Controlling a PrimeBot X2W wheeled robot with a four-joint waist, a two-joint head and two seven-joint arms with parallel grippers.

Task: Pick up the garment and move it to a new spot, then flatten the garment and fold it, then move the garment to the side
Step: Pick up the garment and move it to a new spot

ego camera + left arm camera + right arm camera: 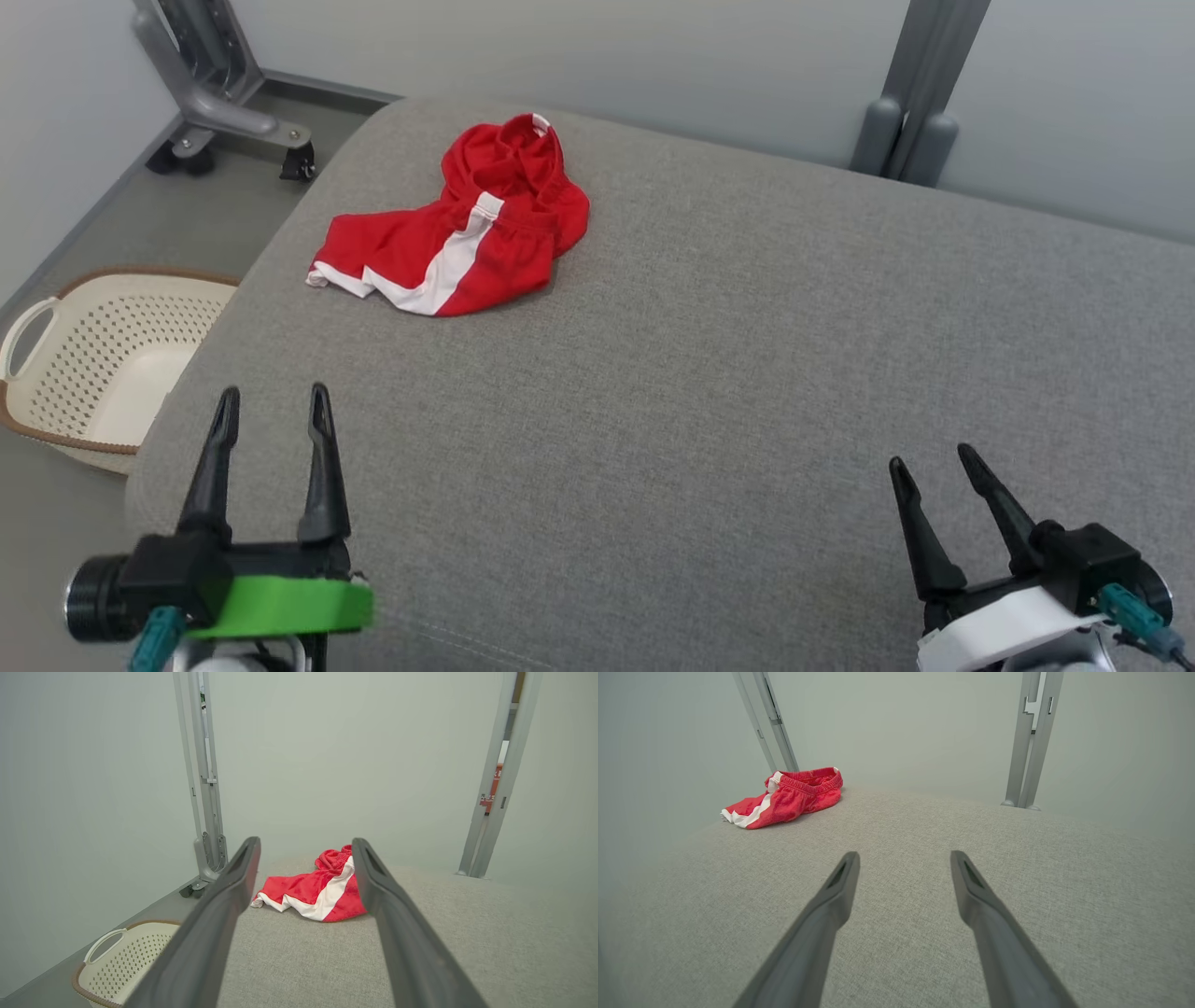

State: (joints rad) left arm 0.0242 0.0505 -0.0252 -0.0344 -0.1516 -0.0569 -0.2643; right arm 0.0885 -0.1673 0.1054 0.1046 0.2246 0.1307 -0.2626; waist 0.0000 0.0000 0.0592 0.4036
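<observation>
I'm looking at the garment (457, 233), red with a white stripe, lying crumpled on the grey cushion (700, 392) at eleven o'clock in the head view, near the far-left corner. The left gripper (274, 392) is sitting at seven o'clock, jaws spread wide and gripping nothing, well apart from the cloth. The right gripper (932, 455) is waiting at five o'clock, jaws equally wide, with bare cushion showing between its fingers. The left wrist view is framing the garment between the fingers at twelve o'clock. The right wrist view is giving me its gathered waistband side-on at ten o'clock. A cream basket (93, 364) is sitting on the floor at nine o'clock, beside the cushion's left edge. Open grey fabric is stretching from centre out to three o'clock.
</observation>
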